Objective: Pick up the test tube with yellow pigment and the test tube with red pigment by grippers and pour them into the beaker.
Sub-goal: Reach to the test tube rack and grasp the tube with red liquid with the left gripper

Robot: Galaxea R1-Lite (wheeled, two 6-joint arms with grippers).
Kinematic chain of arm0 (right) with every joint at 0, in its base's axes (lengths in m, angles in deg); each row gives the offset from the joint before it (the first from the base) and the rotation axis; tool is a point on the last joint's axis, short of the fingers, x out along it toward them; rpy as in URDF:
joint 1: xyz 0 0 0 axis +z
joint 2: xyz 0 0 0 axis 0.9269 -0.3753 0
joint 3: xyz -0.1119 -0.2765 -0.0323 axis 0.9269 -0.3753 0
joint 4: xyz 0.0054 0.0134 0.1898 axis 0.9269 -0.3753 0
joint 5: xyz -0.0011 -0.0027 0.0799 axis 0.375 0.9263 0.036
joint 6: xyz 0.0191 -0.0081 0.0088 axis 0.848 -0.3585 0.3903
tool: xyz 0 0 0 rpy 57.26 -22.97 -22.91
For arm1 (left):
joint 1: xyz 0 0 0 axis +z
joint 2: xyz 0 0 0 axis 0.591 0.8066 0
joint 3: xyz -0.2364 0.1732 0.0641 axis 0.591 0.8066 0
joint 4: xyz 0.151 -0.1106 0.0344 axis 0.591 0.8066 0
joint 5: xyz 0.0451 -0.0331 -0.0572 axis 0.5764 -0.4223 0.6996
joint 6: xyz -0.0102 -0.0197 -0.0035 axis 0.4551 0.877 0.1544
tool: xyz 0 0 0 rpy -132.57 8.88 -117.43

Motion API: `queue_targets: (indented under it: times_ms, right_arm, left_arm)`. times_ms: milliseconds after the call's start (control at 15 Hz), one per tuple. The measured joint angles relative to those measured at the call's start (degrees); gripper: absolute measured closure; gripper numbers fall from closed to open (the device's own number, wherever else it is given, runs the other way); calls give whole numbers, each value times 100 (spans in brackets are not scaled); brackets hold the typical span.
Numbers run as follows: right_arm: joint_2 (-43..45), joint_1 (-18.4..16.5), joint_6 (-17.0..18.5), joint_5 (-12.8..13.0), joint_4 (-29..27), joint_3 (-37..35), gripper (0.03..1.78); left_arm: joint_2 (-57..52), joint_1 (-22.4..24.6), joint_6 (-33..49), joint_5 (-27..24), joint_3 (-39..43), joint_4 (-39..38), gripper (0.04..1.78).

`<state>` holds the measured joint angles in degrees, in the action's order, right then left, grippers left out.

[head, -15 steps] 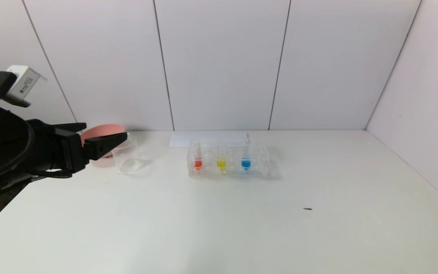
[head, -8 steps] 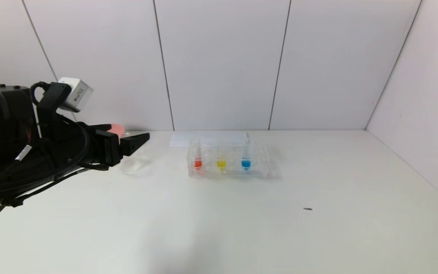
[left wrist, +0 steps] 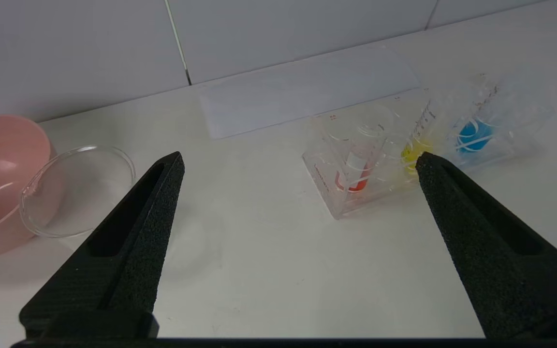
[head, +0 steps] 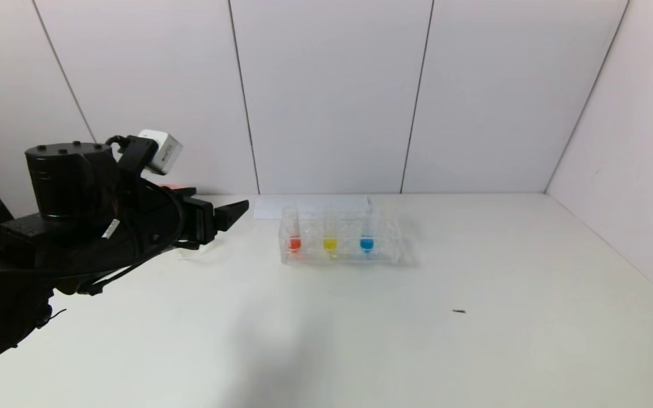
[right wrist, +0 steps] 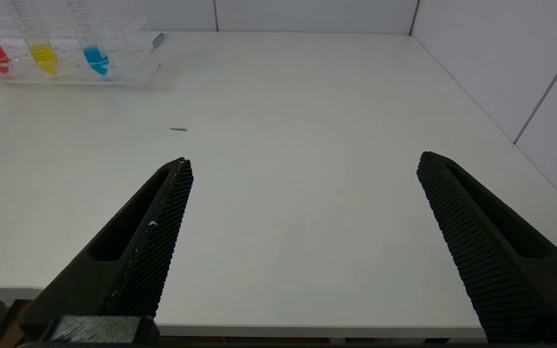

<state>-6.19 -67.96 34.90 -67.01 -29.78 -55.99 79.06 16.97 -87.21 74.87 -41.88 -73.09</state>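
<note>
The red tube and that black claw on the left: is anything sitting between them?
No. In the left wrist view, only bare table lies between the open left gripper and the test tube with red pigment in its rack.

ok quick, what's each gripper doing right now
left gripper: jaws open, holding nothing, above the table between beaker and tube rack
right gripper: jaws open, empty
</note>
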Motion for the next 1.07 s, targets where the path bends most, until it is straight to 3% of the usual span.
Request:
queue_targets:
  times_ms: [1067]
  right_arm:
    - [0, 0, 2, 0, 0, 0, 11]
  left_arm:
    - [402, -118, -51, 11, -201, -4, 13]
